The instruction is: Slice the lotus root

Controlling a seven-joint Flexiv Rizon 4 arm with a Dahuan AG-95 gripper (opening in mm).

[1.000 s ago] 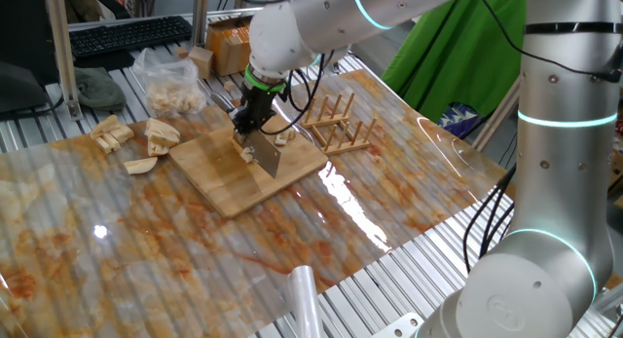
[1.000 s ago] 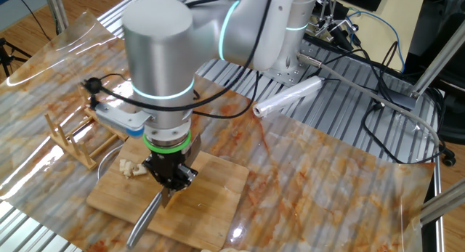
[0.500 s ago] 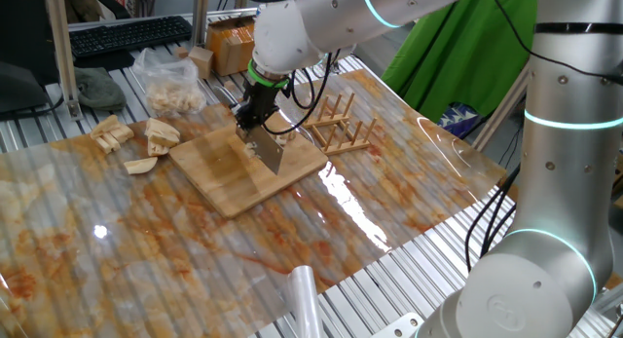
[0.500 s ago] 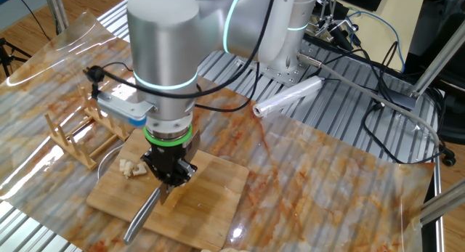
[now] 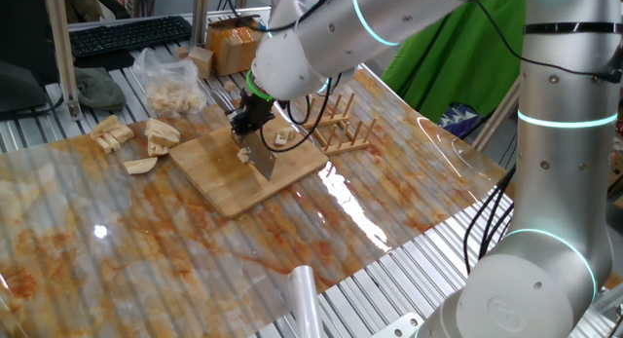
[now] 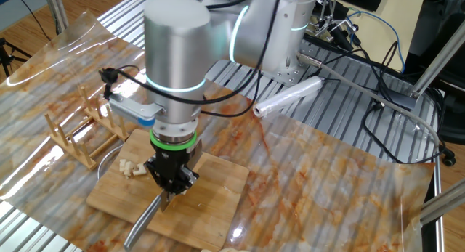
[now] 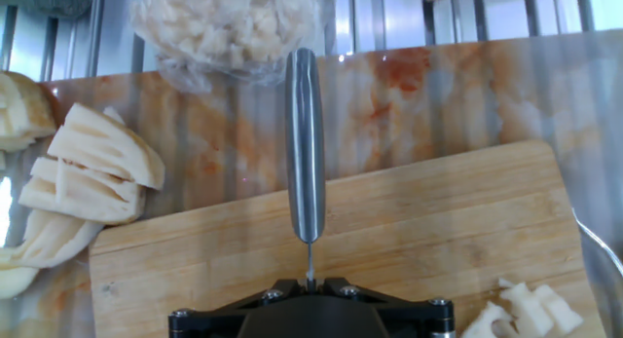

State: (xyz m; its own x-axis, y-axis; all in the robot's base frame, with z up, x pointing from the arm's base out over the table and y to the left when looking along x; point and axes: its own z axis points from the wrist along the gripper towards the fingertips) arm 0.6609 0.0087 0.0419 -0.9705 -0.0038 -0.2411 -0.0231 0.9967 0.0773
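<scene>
Steel knife (image 7: 305, 153), grainy wooden board (image 7: 438, 231)

free: cutting board (image 5: 229, 172) left half | blocked: right by wooden rack (image 5: 339, 127); left by lotus root chunks (image 5: 136, 143)

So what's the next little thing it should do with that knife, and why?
Probably keep the knife down at the lotus root piece by its blade. The gripper holds it at a small piece on the cutting board; only small bits lie there, while the big pieces sit off the board.
</scene>
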